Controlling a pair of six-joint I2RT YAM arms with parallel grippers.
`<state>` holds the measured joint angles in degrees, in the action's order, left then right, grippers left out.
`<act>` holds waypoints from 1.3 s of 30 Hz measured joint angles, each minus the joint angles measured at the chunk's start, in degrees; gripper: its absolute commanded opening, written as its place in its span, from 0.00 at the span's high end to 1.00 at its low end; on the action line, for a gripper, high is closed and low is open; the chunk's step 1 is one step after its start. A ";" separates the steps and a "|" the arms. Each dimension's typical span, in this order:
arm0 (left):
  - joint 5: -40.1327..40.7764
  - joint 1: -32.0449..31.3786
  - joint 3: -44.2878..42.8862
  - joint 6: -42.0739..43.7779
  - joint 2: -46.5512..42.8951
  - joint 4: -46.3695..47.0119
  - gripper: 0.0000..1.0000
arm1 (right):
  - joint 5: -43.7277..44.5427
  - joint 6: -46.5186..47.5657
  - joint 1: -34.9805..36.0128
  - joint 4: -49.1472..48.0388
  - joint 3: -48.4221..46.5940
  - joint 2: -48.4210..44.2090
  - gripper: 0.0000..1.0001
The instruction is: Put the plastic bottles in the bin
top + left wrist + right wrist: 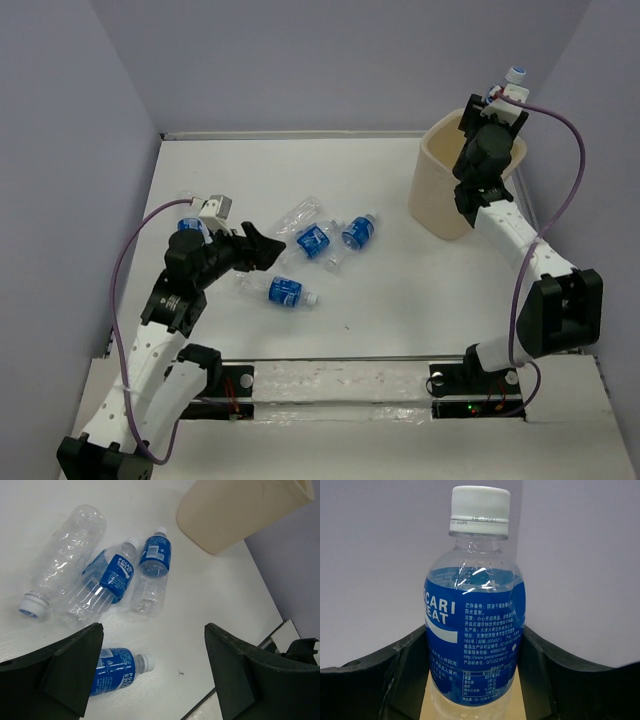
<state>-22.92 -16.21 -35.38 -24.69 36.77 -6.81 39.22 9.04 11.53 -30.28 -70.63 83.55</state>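
**Held bottle upright over bin: release is my next call**

Right fingers [375, 680] are clamped on the held bottle [475, 630] around its label. Its long axis is vertical, cap up. Beige shows directly beneath it in the right wrist view, so I judge it hangs over the mouth of the bin [440, 195], near the far right corner of the tabletop [400, 300]. The drop should need only an opening of the fingers. The far and right walls stand close, so there is little room to swing out.

Left fingers [65, 675] are spread wide and empty above four loose bottles [152, 570] lying flat left of centre. The nearest loose bottle [117, 667] lies toward the near edge from them, axis roughly along that edge, cap to the right. The left arm is the nearer one here, and bare tabletop lies between this group and the bin.
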 measured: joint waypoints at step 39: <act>36.46 -37.38 -29.18 15.04 64.32 10.80 0.14 | -42.36 -37.75 8.39 26.45 30.45 -38.80 0.01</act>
<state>13.54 -53.58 -64.55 -9.65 101.10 3.99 -3.14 -28.71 19.92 -3.84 -40.18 44.75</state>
